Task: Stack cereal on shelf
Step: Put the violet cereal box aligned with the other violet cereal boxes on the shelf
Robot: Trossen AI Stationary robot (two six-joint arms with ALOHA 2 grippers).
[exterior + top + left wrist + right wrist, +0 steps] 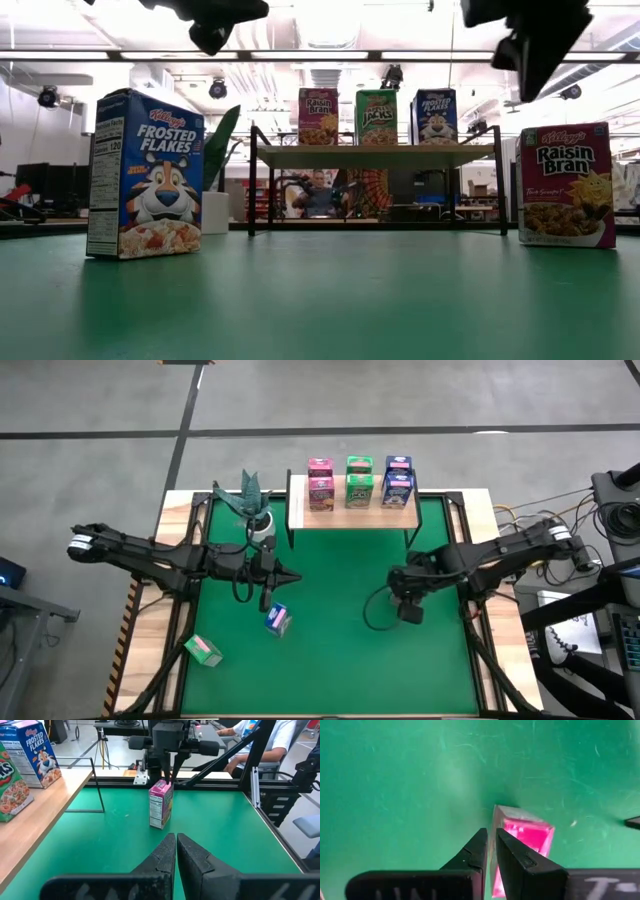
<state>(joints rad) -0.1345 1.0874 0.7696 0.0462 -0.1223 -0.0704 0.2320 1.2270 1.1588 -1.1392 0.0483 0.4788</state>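
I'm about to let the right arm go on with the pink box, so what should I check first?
1. Pink box upright on the mat: ok.
2. Right gripper around the pink box: not ok; it is shut just above the box's top edge.
3. Left gripper out of the way: ok; shut, well apart from the pink box.
4. Free room on the shelf: cannot tell; pink, green and blue boxes already stand on it.
5. Blue box and green box clear of the right arm: ok; both lie on the left arm's side.
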